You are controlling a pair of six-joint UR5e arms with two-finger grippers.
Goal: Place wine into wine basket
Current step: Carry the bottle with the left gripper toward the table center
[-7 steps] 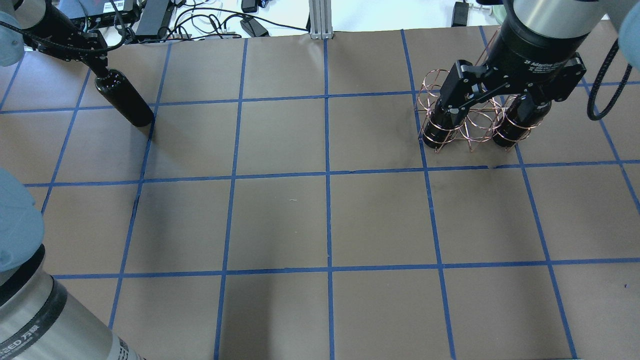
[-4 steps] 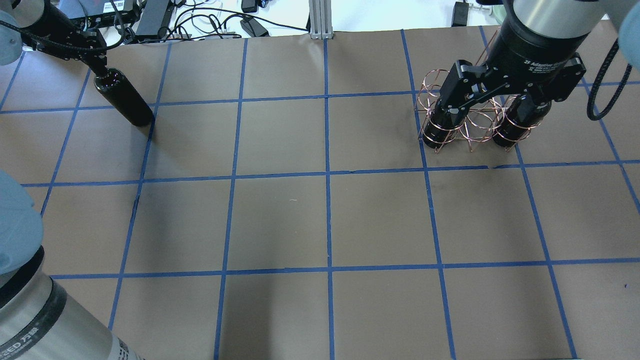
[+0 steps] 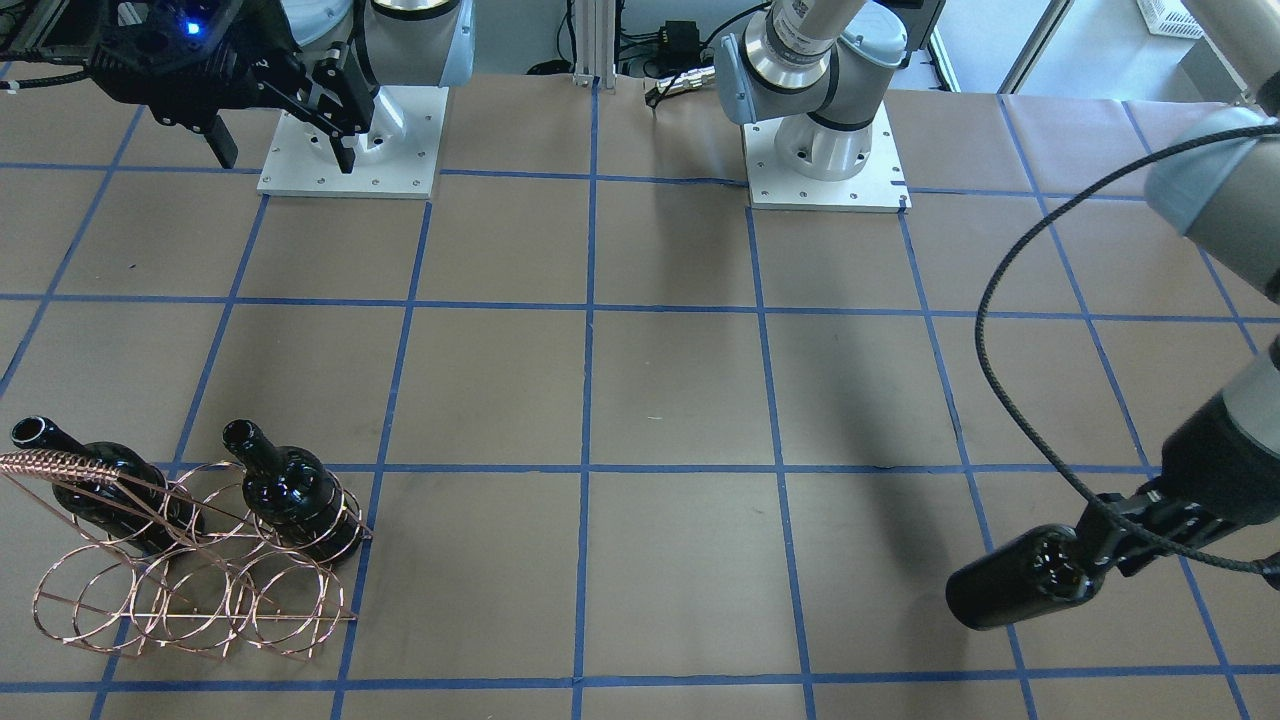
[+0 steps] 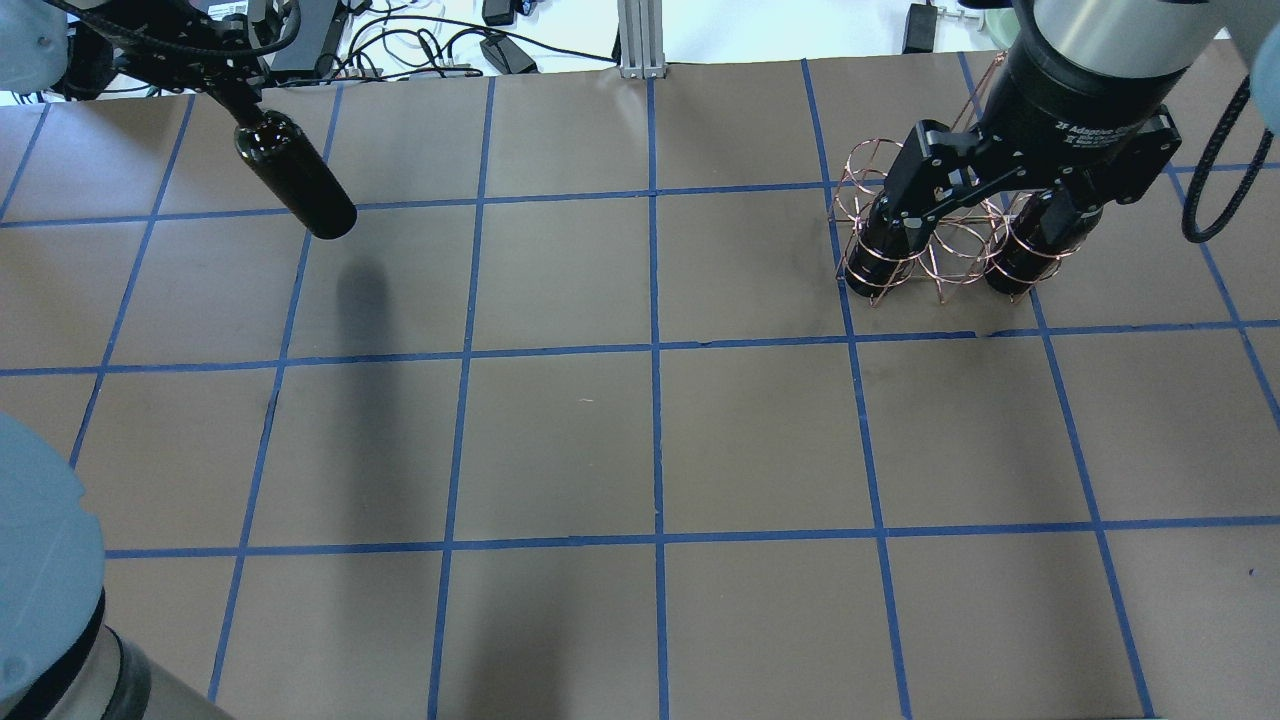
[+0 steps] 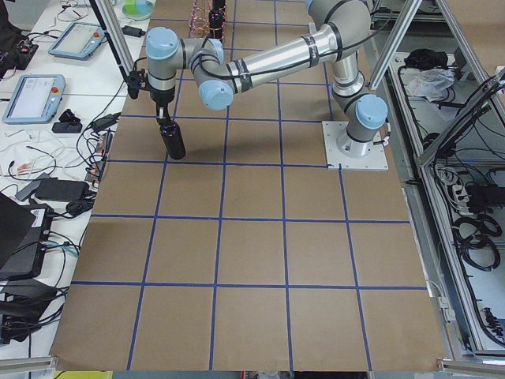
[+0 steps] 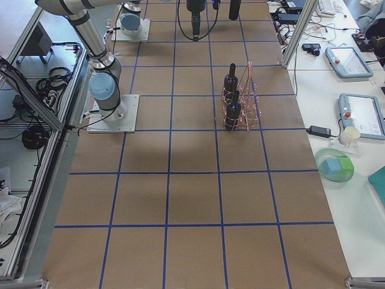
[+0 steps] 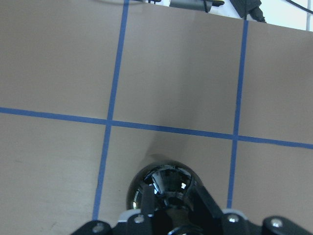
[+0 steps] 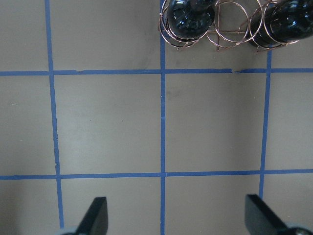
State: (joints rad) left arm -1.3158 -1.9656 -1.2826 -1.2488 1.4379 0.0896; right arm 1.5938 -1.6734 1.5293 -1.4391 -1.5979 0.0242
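Observation:
My left gripper (image 4: 243, 108) is shut on the neck of a glossy near-black wine bottle (image 4: 296, 186) and holds it upright, clear of the table, at the far left. The bottle also shows in the front view (image 3: 1020, 580), the left side view (image 5: 172, 140) and the left wrist view (image 7: 164, 182). The copper wire wine basket (image 4: 940, 250) stands at the far right and holds two look-alike bottles (image 3: 290, 495) (image 3: 110, 490). My right gripper (image 4: 985, 215) is open and empty, high above bare table, short of the basket (image 8: 230, 29).
Brown paper with a blue tape grid (image 4: 655, 350) covers the table. Cables and power units (image 4: 420, 40) lie beyond the far edge. The two arm base plates (image 3: 825, 165) (image 3: 350, 150) are bolted at the robot's side. Tablets (image 5: 31, 95) lie on a side bench.
My left gripper has lifted the bottle off the table and carried it a little to the right; its shadow now lies apart from it. The right gripper has hardly moved.

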